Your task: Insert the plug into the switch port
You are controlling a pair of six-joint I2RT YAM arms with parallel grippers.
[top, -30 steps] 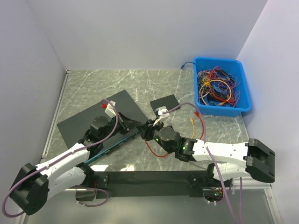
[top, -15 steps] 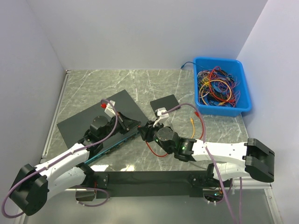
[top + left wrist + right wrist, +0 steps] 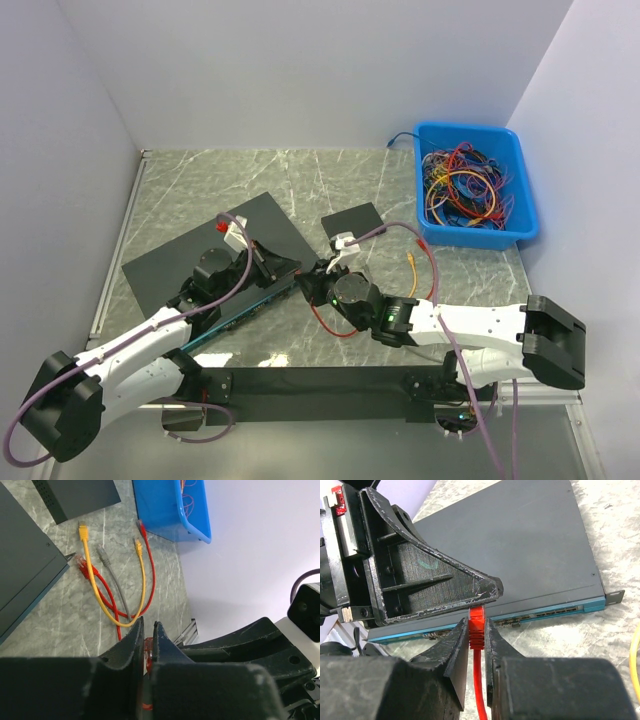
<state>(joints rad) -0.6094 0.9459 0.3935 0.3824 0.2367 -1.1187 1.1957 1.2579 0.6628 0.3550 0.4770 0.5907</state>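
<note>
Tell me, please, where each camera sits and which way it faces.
Top external: above and behind the bases, looking down on the table; left arm and right arm show.
Left wrist: looks past the left gripper over loose cables to the blue bin.
Right wrist: looks along the right gripper at the switch front.
Shared: both wrist views show the red plug between their fingers.
</note>
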